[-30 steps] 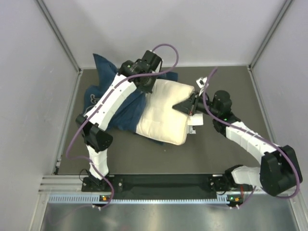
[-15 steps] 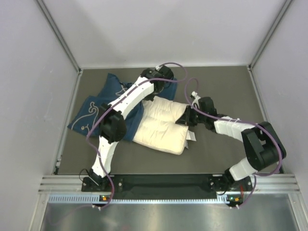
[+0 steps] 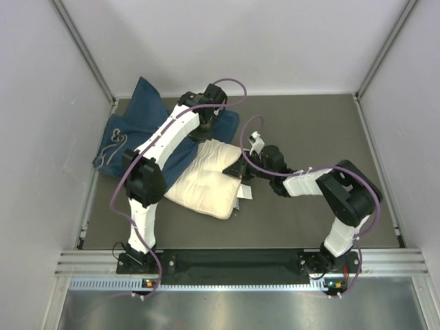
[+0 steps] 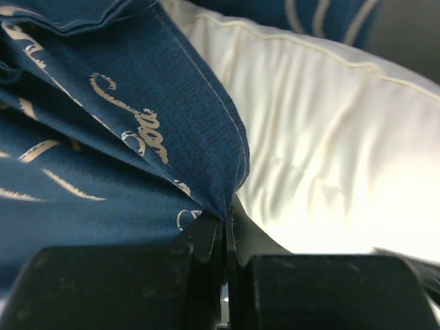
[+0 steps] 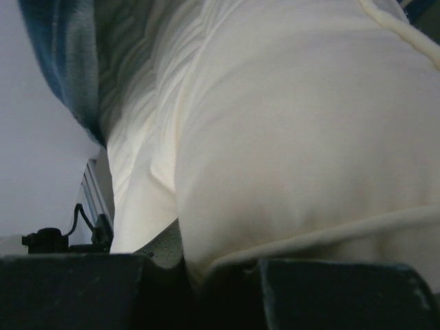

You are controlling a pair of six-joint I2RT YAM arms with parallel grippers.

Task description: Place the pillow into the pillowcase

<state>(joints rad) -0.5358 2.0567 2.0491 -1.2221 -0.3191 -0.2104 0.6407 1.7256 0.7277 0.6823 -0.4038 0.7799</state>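
Note:
The cream-white pillow (image 3: pixel 203 184) lies slanted on the mat, its upper-left end under the dark blue pillowcase (image 3: pixel 127 141), which is bunched toward the left wall. My left gripper (image 3: pixel 206 128) is shut on a fold of the pillowcase's hem just above the pillow. In the left wrist view the jaws (image 4: pixel 225 221) pinch the blue cloth (image 4: pixel 103 144), with the pillow (image 4: pixel 337 137) to the right of it. My right gripper (image 3: pixel 238 169) is shut on the pillow's right end. The right wrist view is filled by the pillow (image 5: pixel 295 124), which is squeezed between the jaws (image 5: pixel 220 268); blue cloth (image 5: pixel 58 55) shows at the far end.
A grey mat (image 3: pixel 323 130) covers the floor between pale walls. A metal frame post (image 3: pixel 96 175) runs along the left edge close to the pillowcase. The black base rail (image 3: pixel 234 260) lies along the near edge. A small white tag (image 3: pixel 242 194) hangs at the pillow's right end.
Both arms have moved left. The pillow has shifted left and nearer, further under the pillowcase, and the pillowcase has been pulled back toward the left wall. Both grips are unchanged.

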